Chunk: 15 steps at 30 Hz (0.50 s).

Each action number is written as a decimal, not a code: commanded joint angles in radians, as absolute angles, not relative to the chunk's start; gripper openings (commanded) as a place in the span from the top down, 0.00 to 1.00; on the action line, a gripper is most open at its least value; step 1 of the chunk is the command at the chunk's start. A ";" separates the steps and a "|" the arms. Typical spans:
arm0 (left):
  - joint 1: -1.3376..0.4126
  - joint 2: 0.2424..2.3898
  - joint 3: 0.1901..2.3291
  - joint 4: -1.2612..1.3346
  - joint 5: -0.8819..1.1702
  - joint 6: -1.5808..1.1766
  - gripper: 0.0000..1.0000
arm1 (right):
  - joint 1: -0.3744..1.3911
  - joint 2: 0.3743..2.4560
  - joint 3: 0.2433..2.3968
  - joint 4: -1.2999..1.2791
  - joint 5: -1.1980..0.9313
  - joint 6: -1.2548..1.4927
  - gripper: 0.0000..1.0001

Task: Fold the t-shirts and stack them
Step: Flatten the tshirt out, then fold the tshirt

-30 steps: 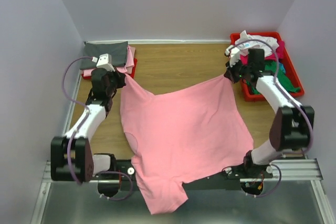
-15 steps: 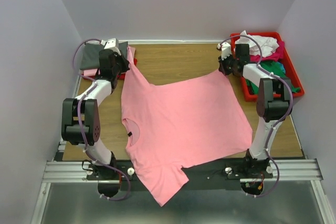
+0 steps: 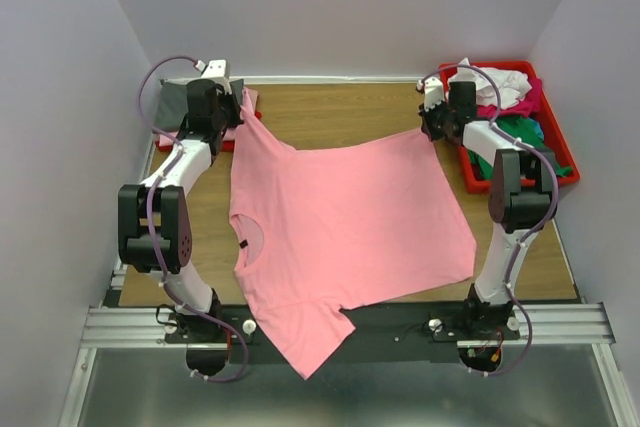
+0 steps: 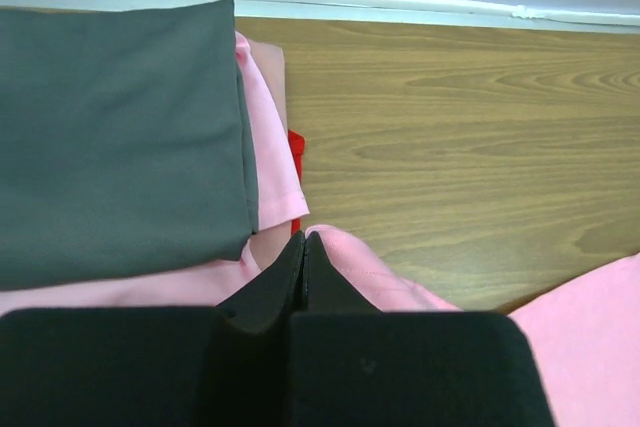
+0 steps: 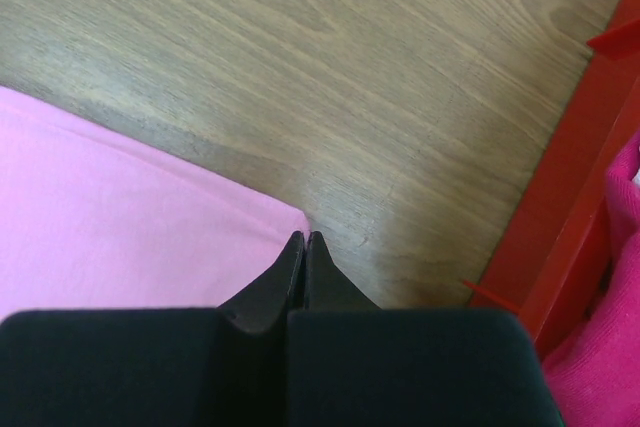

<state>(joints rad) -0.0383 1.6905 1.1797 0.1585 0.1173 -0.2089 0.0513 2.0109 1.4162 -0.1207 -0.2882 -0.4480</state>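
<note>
A light pink t-shirt [image 3: 340,227] is stretched over the table, its neck with a dark tag [image 3: 243,244] at the left and one sleeve hanging over the near edge. My left gripper [image 3: 238,112] is shut on its far left corner, seen as a pink fold [image 4: 370,267] beside the shut jaws [image 4: 304,237]. My right gripper [image 3: 432,132] is shut on the far right corner [image 5: 270,217], jaws [image 5: 304,237] closed just above the wood.
A folded dark grey tee [image 4: 110,137] lies on a folded pink one [image 4: 270,147] in a red tray [image 3: 250,117] at far left. A red tray [image 3: 540,162] at far right holds white, magenta and green tees [image 3: 500,87]. Walls close in on three sides.
Both arms have reached further back, pulling the pink shirt away from the near edge and stretching it flatter. The left gripper now sits next to the folded stack.
</note>
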 commanded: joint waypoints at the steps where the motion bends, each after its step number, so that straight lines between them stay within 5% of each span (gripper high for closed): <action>1: -0.032 1.675 1.213 0.112 0.093 -0.149 1.00 | 0.048 1.977 1.419 -0.094 -0.279 -0.426 0.99; 15: -0.032 1.597 1.137 0.055 0.172 -0.166 1.00 | 0.022 1.821 1.310 -0.084 -0.318 -0.413 1.00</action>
